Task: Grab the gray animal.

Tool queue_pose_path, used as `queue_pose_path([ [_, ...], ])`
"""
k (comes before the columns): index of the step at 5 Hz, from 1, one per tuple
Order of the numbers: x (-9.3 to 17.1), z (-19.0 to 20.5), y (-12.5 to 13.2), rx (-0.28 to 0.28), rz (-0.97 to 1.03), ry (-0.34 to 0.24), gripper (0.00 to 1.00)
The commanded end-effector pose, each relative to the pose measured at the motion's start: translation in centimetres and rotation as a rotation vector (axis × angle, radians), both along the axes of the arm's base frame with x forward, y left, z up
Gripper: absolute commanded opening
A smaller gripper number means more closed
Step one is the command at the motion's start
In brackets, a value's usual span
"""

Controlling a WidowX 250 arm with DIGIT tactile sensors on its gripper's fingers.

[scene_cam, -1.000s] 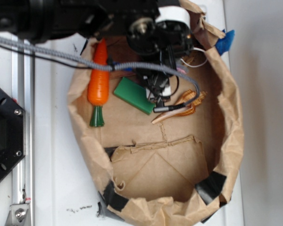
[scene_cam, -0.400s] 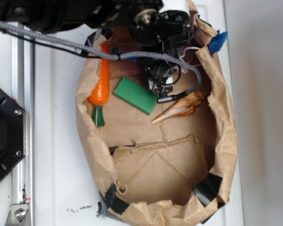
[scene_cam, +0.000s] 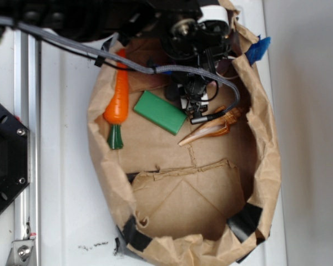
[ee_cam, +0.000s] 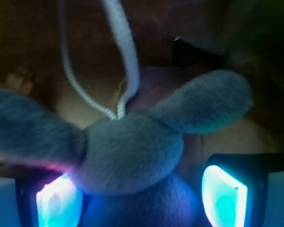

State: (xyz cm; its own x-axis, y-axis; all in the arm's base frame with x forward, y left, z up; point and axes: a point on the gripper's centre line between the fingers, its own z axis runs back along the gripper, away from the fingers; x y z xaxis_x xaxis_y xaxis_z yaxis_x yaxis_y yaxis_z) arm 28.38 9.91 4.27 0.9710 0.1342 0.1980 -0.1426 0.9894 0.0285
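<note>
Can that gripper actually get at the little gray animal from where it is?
Probably yes. In the wrist view the gray animal already sits between the two glowing fingers of the gripper, nothing between them. Whether they touch it is unclear.

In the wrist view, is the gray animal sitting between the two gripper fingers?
Yes, the gray animal fills the gap between the glowing fingers at either side.

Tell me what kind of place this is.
Probably a robot lab tabletop, not a home: a white table with a metal rail, a taped-down paper bag serving as a bin, and toy props inside, a carrot and green block.
</note>
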Motion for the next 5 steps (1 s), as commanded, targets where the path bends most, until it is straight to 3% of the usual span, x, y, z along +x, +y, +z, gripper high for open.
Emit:
queue_pose_path([
  [1,2.5,-0.4,-0.5,-0.01,-0.038,-0.021,1.0],
  [2,2.8,-1.1,-0.7,-0.015,-0.055,0.001,1.0],
  [3,2.7,-0.9,-0.5,-0.017,-0.028,-0.013,0.0],
  [5,2.1,1.1,-0.5,-0.04,-0.009,-0.04,0.0],
])
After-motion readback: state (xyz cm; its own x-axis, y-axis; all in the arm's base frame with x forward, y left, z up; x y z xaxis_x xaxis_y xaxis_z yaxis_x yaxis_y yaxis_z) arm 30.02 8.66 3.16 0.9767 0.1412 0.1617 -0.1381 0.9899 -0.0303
